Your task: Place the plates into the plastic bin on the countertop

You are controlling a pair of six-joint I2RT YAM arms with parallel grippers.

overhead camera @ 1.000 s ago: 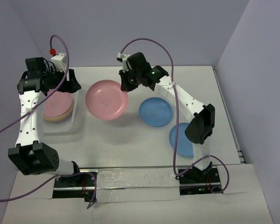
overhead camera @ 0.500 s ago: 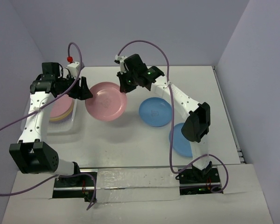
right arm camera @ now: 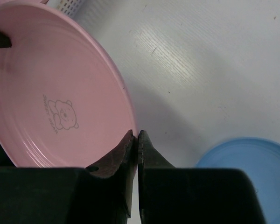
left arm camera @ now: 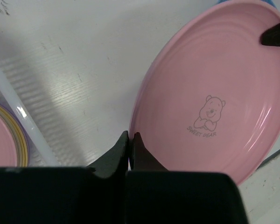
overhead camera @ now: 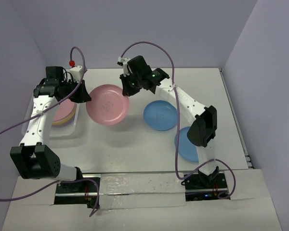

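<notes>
The left hand (left arm camera: 129, 135) is clenched on the rim of a pink plate (overhead camera: 107, 104), at about 10 o'clock on the plate in the top view. The right hand (right arm camera: 135, 134) is clamped on the same rim at about 2 o'clock. The plate is held tilted above the worktop (overhead camera: 135, 144), with a bear print shown on its face. At its 9 o'clock a stack of plates (overhead camera: 66, 111), pink on top, is seen inside the plastic bin (overhead camera: 73, 129). At its 3 o'clock a blue plate (overhead camera: 160, 115) lies flat, and at 4 o'clock a second blue plate (overhead camera: 184, 144) is partly hidden by the right arm.
</notes>
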